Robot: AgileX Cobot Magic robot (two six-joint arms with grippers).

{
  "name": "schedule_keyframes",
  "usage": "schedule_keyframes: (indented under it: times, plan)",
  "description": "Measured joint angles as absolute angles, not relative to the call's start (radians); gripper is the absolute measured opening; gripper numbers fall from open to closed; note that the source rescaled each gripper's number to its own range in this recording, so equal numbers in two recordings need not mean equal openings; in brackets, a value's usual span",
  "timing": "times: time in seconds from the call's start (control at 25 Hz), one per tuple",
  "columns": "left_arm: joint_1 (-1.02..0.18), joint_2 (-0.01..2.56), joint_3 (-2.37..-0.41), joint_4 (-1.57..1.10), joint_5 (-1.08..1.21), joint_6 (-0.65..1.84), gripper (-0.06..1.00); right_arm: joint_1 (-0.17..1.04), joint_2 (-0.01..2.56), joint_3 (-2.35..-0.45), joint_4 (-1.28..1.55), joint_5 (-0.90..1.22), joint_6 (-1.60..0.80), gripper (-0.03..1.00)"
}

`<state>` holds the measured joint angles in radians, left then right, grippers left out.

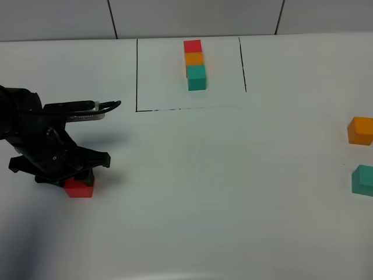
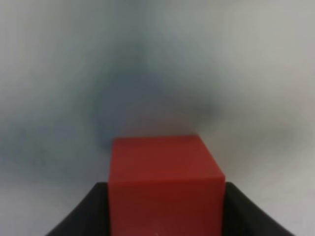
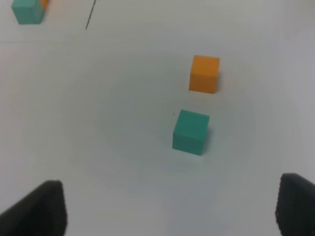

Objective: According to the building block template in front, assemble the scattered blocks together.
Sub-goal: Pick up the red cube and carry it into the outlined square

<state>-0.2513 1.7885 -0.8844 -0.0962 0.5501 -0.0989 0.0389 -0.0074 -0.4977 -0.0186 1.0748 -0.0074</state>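
Note:
The template is a row of red, orange and teal cubes (image 1: 194, 60) inside a thin black three-sided outline (image 1: 137, 76) at the back middle of the table. My left gripper (image 1: 80, 179) is low at the left, its jaws against both sides of the loose red cube (image 1: 78, 188), which shows at the lower middle of the left wrist view (image 2: 165, 172). The loose orange cube (image 1: 360, 130) and teal cube (image 1: 363, 179) lie apart at the right edge. They also show in the right wrist view, orange (image 3: 204, 73) and teal (image 3: 190, 132). My right gripper (image 3: 172, 211) is open above the table, short of them.
The white table (image 1: 221, 192) has a tiled wall (image 1: 192, 17) behind it. In the right wrist view the template's teal end (image 3: 27, 11) and one outline stroke (image 3: 90, 14) show in a corner. The right arm is outside the exterior high view.

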Motion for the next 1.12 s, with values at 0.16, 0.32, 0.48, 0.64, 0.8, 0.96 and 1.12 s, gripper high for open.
schedule_keyframes:
  times: [0.16, 0.32, 0.48, 0.64, 0.8, 0.96, 1.12]
  plan:
    - [-0.251, 1.788, -0.884, -0.097, 0.546, -0.072, 0.01, 0.039, -0.007, -0.498, -0.019, 1.075, -0.007, 0.72]
    - [-0.251, 1.791, -0.909, -0.097, 0.546, 0.000, 0.01, 0.039, -0.007, -0.498, -0.019, 1.075, -0.007, 0.72]
    - [-0.251, 1.791, -0.961, -0.097, 0.585, 0.132, 0.01, 0.039, -0.007, -0.498, -0.019, 1.075, -0.007, 0.72]
    - [-0.251, 1.791, -1.020, -0.096, 0.620, 0.202, 0.01, 0.039, -0.007, -0.498, -0.019, 1.075, -0.007, 0.72]
    - [-0.271, 1.791, -1.089, -0.095, 0.650, 0.251, 0.01, 0.039, -0.007, -0.498, -0.019, 1.075, -0.007, 0.72]
    - [-0.332, 1.797, -1.166, -0.093, 0.666, 0.301, 0.01, 0.039, -0.007, -0.498, -0.017, 1.075, -0.007, 0.72]
    - [-0.399, 1.836, -1.283, -0.091, 0.726, 0.361, 0.01, 0.039, -0.007, -0.498, -0.017, 1.075, -0.007, 0.72]
